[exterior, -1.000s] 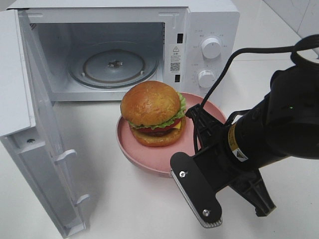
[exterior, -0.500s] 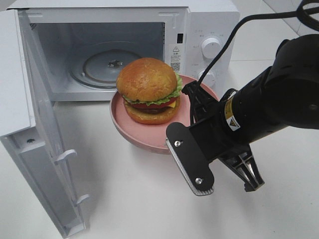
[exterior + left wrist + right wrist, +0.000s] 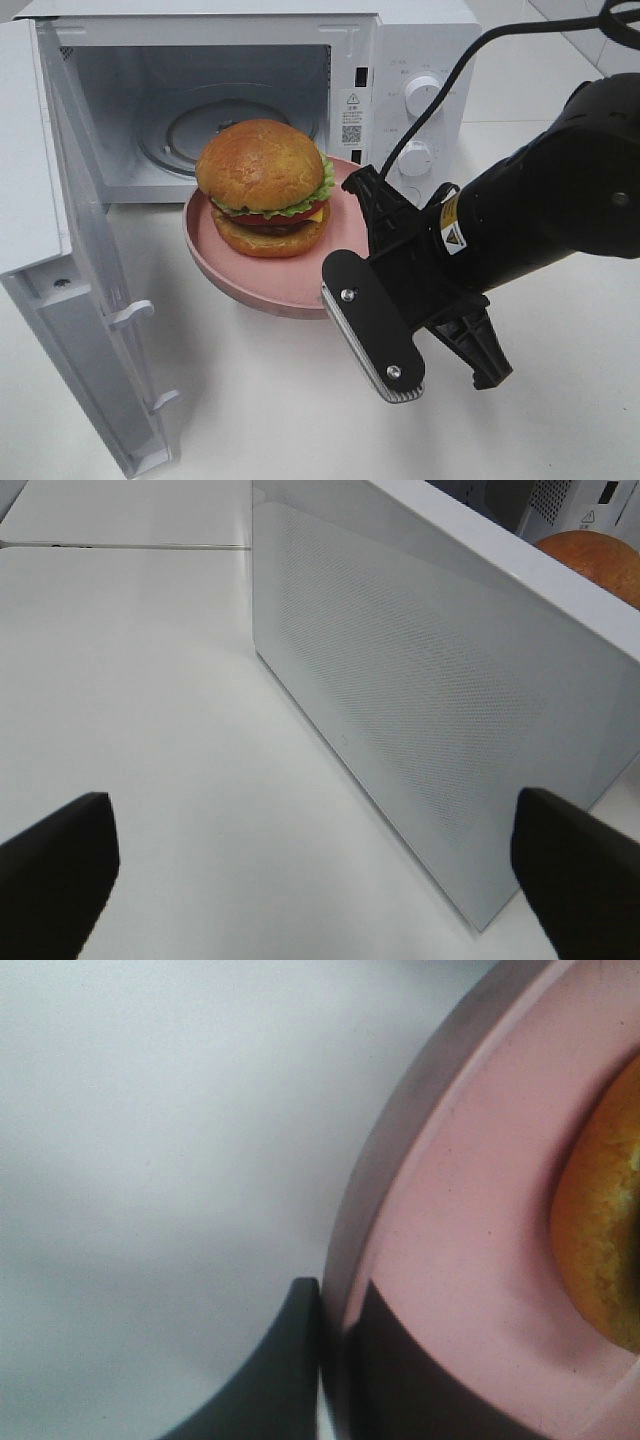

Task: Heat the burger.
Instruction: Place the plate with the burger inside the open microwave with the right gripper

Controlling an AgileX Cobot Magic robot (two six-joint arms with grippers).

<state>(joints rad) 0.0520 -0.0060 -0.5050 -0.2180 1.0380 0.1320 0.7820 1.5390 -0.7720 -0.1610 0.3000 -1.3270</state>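
Observation:
The burger (image 3: 263, 185), a tall one with a glossy bun, lettuce, tomato and cheese, sits on a round pink plate (image 3: 295, 285) held above the table just in front of the open microwave (image 3: 420, 50). My right gripper (image 3: 335, 290) is shut on the plate's near right rim. In the right wrist view, the right gripper (image 3: 335, 1305) clamps that rim, one dark finger on each side, beside the pink plate (image 3: 450, 1260) and the bun's edge (image 3: 605, 1250). My left gripper (image 3: 320, 880) is open and empty, facing the outside of the microwave door (image 3: 420, 700); it is out of the high view.
The microwave door (image 3: 60, 200) hangs wide open at the left, reaching toward the table's front. The glass turntable (image 3: 195, 130) lies in the cavity. Two knobs (image 3: 423, 95) sit on the control panel, close behind my right arm and its cable.
My right gripper has carried the plate and burger leftward and toward the microwave opening. The left gripper stays open.

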